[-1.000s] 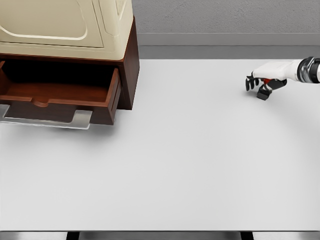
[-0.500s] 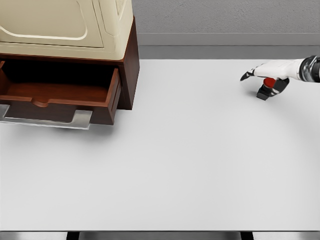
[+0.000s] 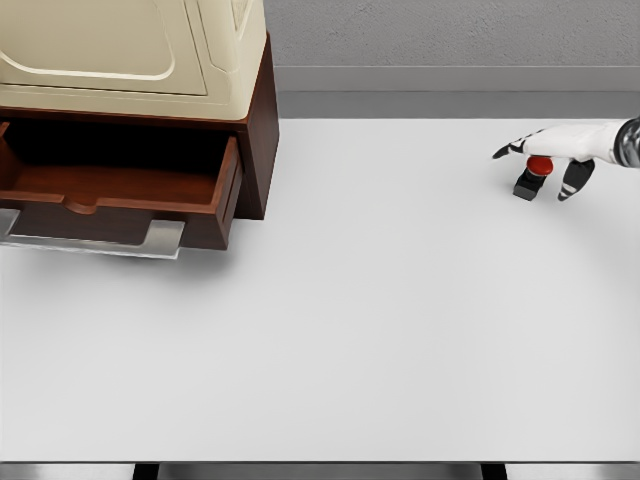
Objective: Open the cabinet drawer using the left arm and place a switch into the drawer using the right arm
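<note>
Head view: right robot hand (image 3: pixel 548 158) hovers released over the switch (image 3: pixel 533 176) near the bench (image 3: pixel 400 330) far-right edge; drawer (image 3: pixel 120 195) open.

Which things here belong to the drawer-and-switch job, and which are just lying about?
Job:
drawer, open
switch, on the table
right hand, fingers spread above the switch
cabinet

Lying about:
table
nothing else in view

Cream-and-brown wooden cabinet (image 3: pixel 150 60) cut off at top and left edges; pulled-out brown drawer (image 3: pixel 120 195) runs off left. White right arm (image 3: pixel 600 140) clipped at right edge.
</note>
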Tool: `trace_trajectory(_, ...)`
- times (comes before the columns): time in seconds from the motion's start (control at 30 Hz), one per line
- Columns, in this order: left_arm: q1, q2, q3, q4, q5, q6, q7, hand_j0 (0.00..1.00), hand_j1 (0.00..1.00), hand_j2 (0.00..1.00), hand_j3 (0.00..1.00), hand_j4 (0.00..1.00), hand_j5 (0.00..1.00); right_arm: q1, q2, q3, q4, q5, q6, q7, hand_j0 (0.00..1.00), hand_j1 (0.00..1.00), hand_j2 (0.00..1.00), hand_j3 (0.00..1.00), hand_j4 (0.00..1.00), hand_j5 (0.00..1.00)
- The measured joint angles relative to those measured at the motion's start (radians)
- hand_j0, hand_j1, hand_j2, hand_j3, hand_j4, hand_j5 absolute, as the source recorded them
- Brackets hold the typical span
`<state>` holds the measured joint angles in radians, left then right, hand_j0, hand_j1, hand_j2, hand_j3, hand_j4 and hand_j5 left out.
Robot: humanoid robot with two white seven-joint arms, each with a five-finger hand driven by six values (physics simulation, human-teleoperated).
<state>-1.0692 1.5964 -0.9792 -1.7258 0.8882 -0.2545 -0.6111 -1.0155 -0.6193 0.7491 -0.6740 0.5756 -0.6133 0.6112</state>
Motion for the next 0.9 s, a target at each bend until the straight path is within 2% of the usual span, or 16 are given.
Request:
trace_trajectory(0.07, 0.0, 0.0, 0.0, 0.0, 0.0, 0.0, 0.0, 1.0, 1.0, 1.0, 1.0, 1.0, 1.0, 0.0, 0.0, -0.001, 0.002, 0.001, 0.0, 0.0, 0.99, 0.99, 0.99, 0.99, 0.99, 0.99)
trace_trajectory(0.13, 0.0, -0.001, 0.0, 0.0, 0.0, 0.0, 0.0, 1.0, 1.0, 1.0, 1.0, 1.0, 1.0, 0.0, 0.0, -0.002, 0.005, 0.001, 0.0, 0.0, 0.94, 0.94, 0.94, 0.94, 0.94, 0.94)
trace_trajectory(0.33, 0.0, -0.002, 0.0, 0.0, 0.0, 0.0, 0.0, 1.0, 1.0, 1.0, 1.0, 1.0, 1.0, -0.002, 0.002, -0.003, 0.009, 0.0, 0.0, 0.0, 0.73, 0.73, 0.73, 0.73, 0.73, 0.73)
trace_trajectory(0.9, 0.0, -0.003, 0.0, 0.0, 0.0, 0.0, 0.0, 1.0, 1.0, 1.0, 1.0, 1.0, 1.0, -0.002, 0.003, 0.002, 0.018, 0.001, 0.0, 0.0, 0.69, 0.69, 0.69, 0.69, 0.69, 0.69)
